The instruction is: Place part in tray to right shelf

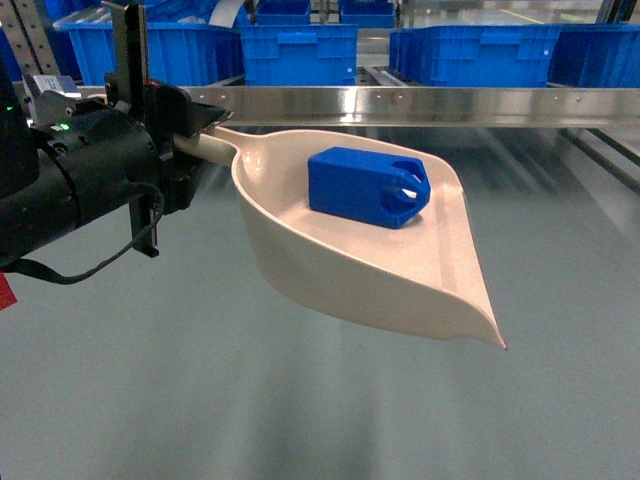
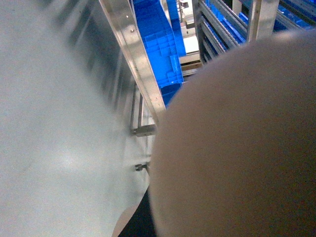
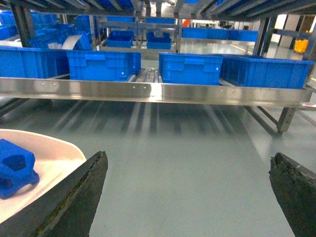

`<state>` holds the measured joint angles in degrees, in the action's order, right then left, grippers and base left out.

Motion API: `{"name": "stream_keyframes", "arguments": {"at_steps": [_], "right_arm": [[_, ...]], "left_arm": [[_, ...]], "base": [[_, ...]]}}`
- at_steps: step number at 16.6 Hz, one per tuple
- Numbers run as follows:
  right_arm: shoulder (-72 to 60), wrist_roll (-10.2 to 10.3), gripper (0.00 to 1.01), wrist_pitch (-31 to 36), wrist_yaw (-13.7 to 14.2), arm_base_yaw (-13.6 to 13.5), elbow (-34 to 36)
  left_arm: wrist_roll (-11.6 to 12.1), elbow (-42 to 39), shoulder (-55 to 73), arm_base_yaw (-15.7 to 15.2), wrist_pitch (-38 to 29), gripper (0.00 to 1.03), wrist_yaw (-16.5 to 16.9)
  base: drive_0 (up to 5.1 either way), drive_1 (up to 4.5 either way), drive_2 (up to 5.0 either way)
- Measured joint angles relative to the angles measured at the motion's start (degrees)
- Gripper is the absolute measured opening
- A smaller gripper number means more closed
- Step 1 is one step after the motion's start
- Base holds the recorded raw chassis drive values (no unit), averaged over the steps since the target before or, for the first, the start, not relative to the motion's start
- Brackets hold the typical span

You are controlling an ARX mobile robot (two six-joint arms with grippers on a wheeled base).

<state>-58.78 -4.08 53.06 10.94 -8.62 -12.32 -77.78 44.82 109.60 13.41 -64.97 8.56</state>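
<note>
The pale beige tray [image 1: 340, 270] hangs in the air in front of the right shelf [image 1: 420, 105], its flat lip pointing right and down. The bright-blue part [image 1: 368, 186] lies inside the tray near its back wall. My left gripper [image 1: 200, 135] is shut on the tray's handle [image 1: 212, 150] at the left. In the left wrist view the tray's underside [image 2: 237, 148] fills the right half. My right gripper [image 3: 188, 157] is open and empty, with the tray [image 3: 49, 153] and part [image 3: 15, 170] to its left. The right gripper is out of the head view.
The shelf's steel front rail [image 3: 158, 92] runs across, with several large blue crates [image 3: 190, 69] on the tracks behind it. A steel leg [image 3: 286, 116] stands at the right. Grey floor [image 1: 300, 400] lies below the tray.
</note>
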Motion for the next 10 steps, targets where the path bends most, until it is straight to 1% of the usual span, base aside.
{"name": "stream_keyframes", "arguments": {"at_steps": [4, 10], "right_arm": [[0.00, 0.00, 0.98, 0.07, 0.00, 0.00, 0.00], [0.02, 0.00, 0.98, 0.13, -0.09, 0.00, 0.00]], "left_arm": [[0.00, 0.00, -0.02, 0.00, -0.22, 0.13, 0.02], [0.00, -0.04, 0.00, -0.11, -0.22, 0.13, 0.00]], "base": [[0.0, 0.00, 0.0], [2.7, 2.11, -5.1]]}}
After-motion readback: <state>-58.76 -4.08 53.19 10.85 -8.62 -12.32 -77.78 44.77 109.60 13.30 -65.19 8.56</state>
